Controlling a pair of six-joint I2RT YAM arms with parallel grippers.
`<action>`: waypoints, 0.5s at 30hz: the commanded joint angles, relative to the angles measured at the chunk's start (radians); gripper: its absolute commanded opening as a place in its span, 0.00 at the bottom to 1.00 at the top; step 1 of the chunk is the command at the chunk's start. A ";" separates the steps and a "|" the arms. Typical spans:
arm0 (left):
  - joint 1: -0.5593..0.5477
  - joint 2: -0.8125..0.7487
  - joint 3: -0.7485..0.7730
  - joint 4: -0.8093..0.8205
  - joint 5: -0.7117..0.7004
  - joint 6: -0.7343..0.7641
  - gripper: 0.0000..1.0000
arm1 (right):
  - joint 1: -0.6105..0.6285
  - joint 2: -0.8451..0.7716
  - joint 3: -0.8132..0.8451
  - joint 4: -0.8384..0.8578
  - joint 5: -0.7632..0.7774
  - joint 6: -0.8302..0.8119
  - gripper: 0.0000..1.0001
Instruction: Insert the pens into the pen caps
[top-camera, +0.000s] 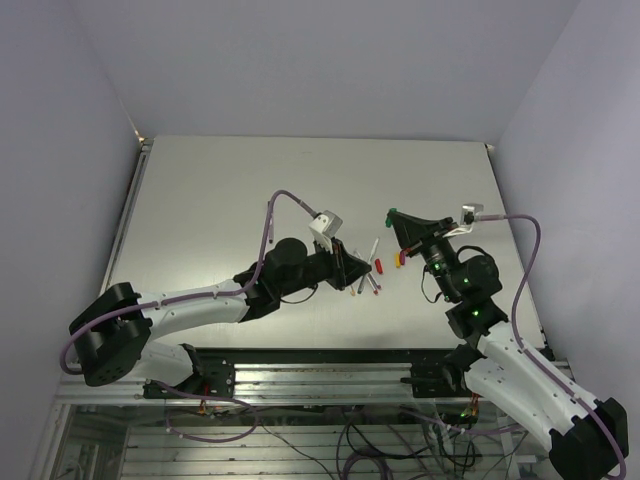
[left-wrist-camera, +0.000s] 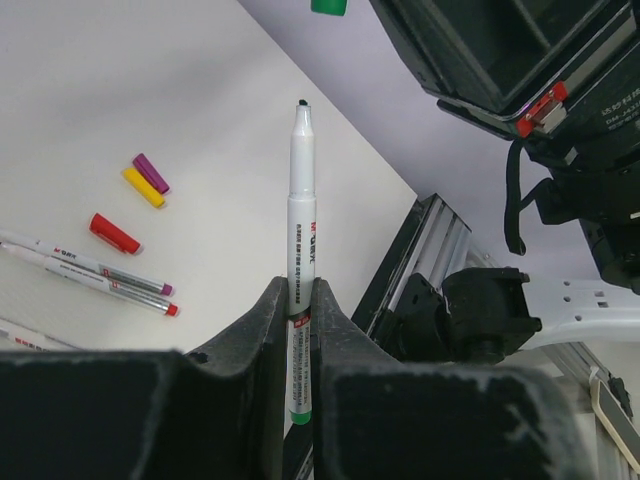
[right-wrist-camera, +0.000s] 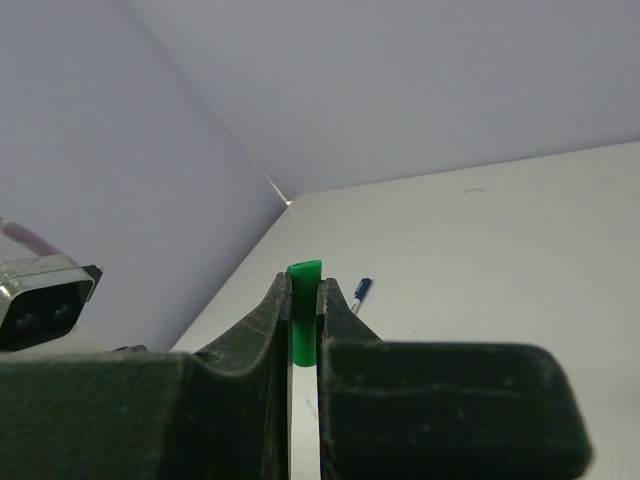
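left gripper (left-wrist-camera: 300, 300) pinches a pen (left-wrist-camera: 302, 190) upright; red cap (left-wrist-camera: 114, 233), yellow cap (left-wrist-camera: 143, 187), magenta cap (left-wrist-camera: 151, 172) and three more pens (left-wrist-camera: 90, 270) lie at left; green cap (left-wrist-camera: 328, 6) above

A robotics lab cell: white desk (top-camera: 250, 190), plain lilac wall panels (top-camera: 300, 60), aluminium framing (top-camera: 330, 377) and loose cables (top-camera: 385, 445) nearside.

Built of white links (top-camera: 195, 305) and black joints (top-camera: 290, 265); trailing lilac cables (top-camera: 268, 228); dotted with green lights (top-camera: 478, 312); ending in a matte-black, wedge-fingered right gripper.
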 joint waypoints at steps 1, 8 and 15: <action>-0.007 0.002 0.033 0.066 0.018 0.003 0.07 | 0.006 0.006 -0.009 0.055 -0.048 0.031 0.00; -0.008 0.002 0.039 0.061 0.004 0.011 0.07 | 0.006 0.009 -0.026 0.063 -0.073 0.063 0.00; -0.008 0.002 0.039 0.060 -0.012 0.019 0.07 | 0.005 0.002 -0.032 0.052 -0.084 0.074 0.00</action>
